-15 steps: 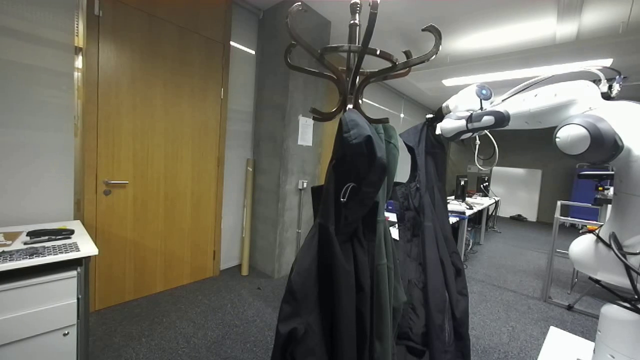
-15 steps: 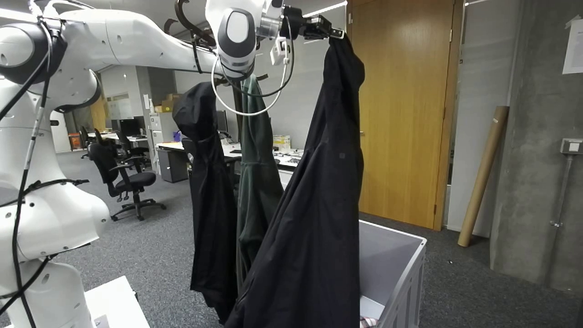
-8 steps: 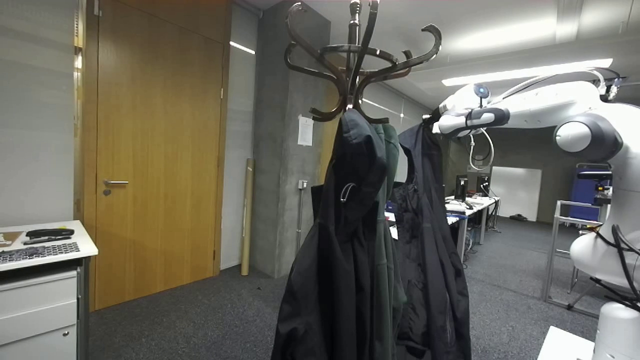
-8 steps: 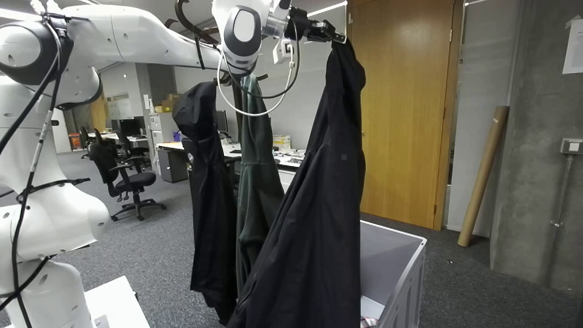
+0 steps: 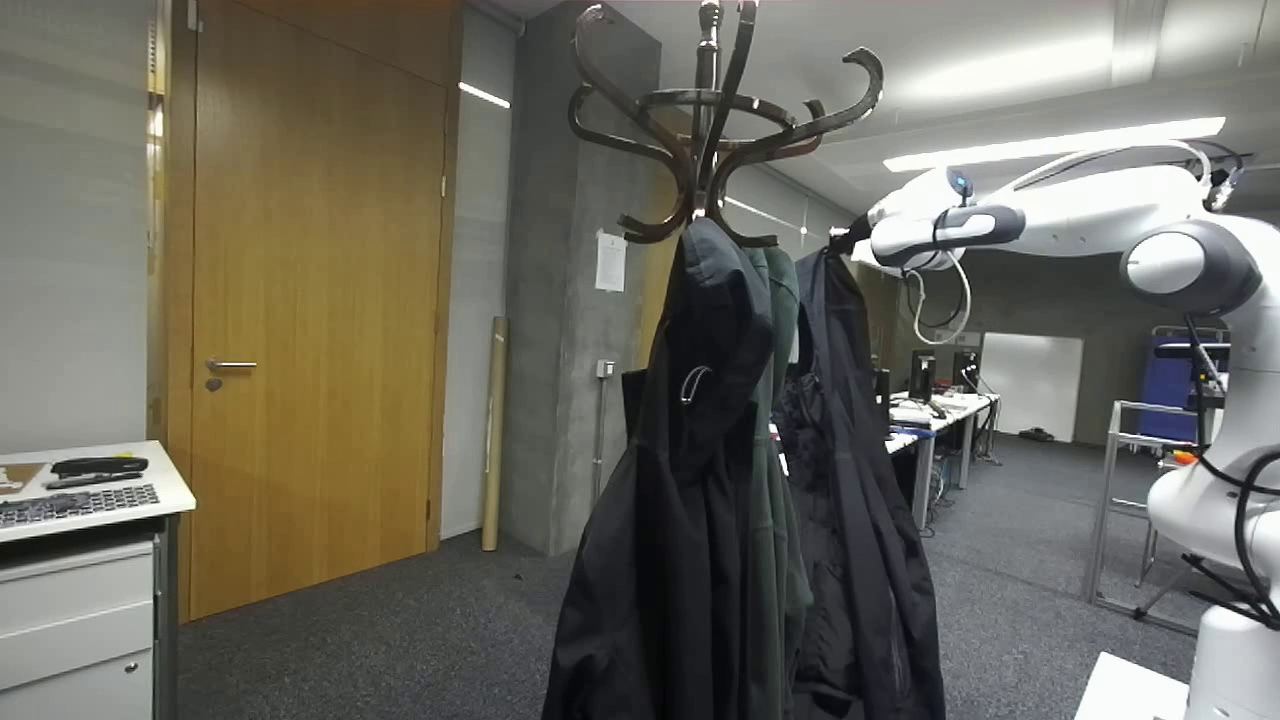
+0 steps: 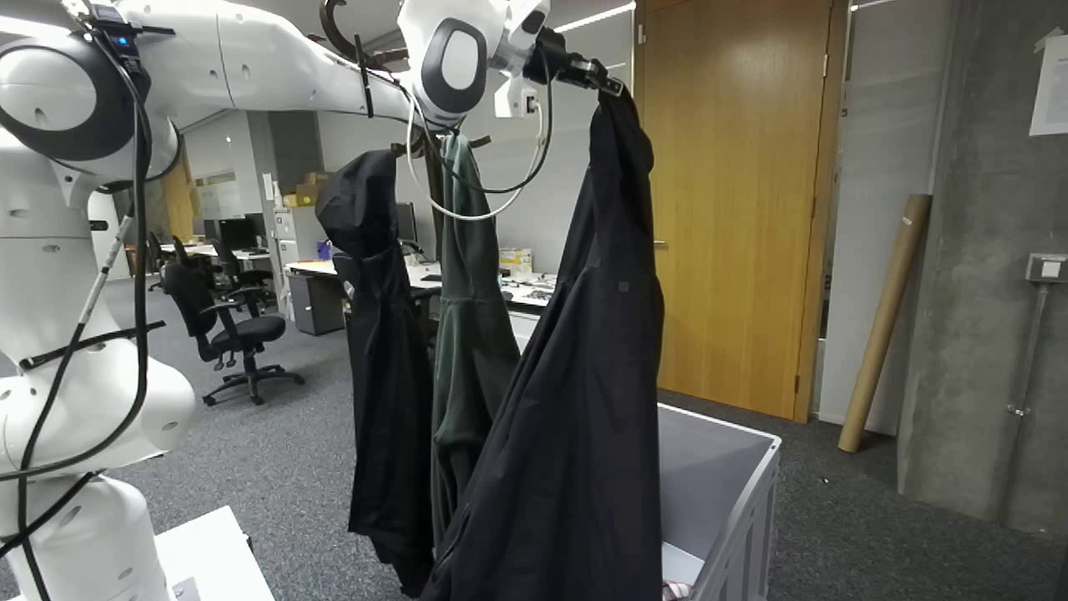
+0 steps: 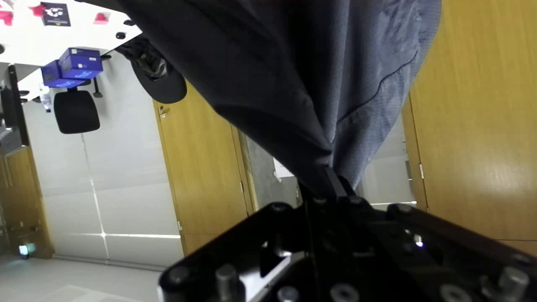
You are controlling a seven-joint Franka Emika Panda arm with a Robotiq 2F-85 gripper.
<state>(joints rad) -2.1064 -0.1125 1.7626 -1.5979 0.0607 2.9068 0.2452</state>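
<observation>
Exterior view, hand (image 6: 614,87) clamped on black jacket (image 6: 596,359), grey crate (image 6: 709,463) behind, checked cloth (image 6: 676,590) inside

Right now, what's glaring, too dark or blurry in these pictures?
Wrist view: the black bolted gripper looks dark and slightly blurred, the rightmost yellow-brown wooden door carries a pale sheen; in an exterior view, the long white ceiling light glares; in an exterior view, the gripped blue-black cloth jacket shows little detail.
</observation>
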